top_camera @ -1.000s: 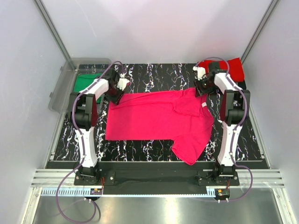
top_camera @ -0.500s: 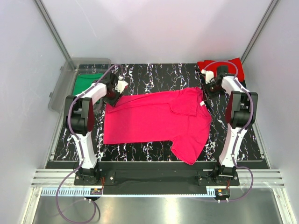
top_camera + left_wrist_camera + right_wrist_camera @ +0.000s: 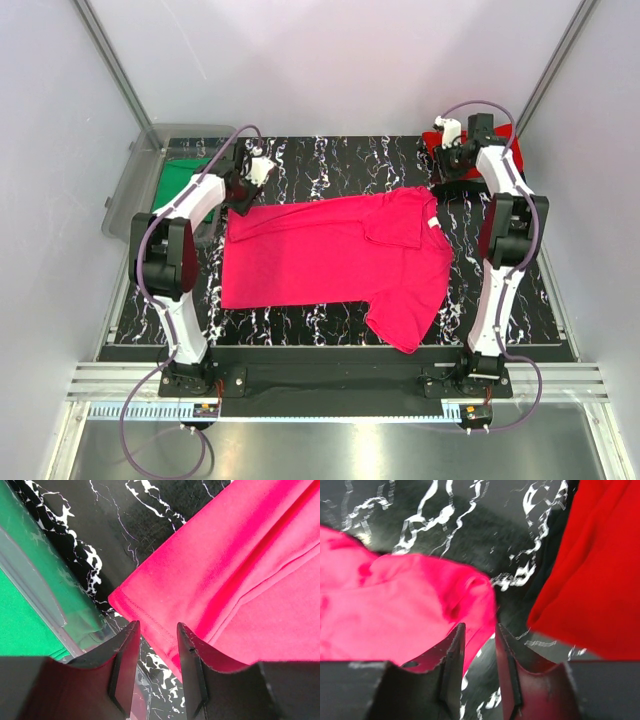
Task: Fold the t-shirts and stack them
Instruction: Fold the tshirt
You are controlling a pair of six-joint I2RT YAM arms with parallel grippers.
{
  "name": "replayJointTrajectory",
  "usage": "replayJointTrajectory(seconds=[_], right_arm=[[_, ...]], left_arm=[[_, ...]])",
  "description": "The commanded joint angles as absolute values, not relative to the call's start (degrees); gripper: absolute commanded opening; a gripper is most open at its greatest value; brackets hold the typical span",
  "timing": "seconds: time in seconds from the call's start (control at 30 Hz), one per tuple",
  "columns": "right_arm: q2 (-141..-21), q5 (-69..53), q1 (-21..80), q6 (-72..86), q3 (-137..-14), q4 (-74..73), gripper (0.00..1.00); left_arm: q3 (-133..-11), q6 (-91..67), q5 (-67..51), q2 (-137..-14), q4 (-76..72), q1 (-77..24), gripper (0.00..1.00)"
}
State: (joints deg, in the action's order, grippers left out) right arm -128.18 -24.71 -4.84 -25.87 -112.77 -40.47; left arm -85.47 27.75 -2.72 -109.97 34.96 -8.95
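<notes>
End effector left (image 3: 157,626) | end effector right (image 3: 479,627) | ajar, empty, by magenta t-shirt (image 3: 240,565)

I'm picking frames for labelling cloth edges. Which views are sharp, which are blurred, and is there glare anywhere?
Left wrist: sharp, the hem stitching of the magenta-pink t-shirt reads clearly. Right wrist: blurred, edges of that shirt and of the red t-shirt smear. Top external: sharp, evenly lit, glare only on the metal strip at the bottom.

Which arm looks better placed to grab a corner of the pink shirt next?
Probably the left. Its open end effector hangs right over the pink shirt's hem corner, the edge running between its fingers. The right end effector hangs beside that shirt's far edge, nearer the red shirt.
</notes>
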Motion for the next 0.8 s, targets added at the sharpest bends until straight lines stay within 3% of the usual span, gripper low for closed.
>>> replayJointTrajectory(seconds=[0.0, 0.33, 0.77], right_arm=[[-132.0, -22.2, -3.9, -27.0, -117.3, -40.6, 0.34], [-137.3, -20.2, -3.5, -28.9, -120.7, -40.7, 0.32], [-142.1, -22.1, -1.4, -32.2, -125.9, -44.0, 0.37]], left_arm=[[-84.4, 27.2, -2.0, -108.6, 34.1, -9.4, 0.4], [-83.3, 27.7, -1.8, -110.9, 34.3, -11.0, 0.4], [-83.1, 27.9, -0.8, -113.6, 34.5, -12.1, 0.39]])
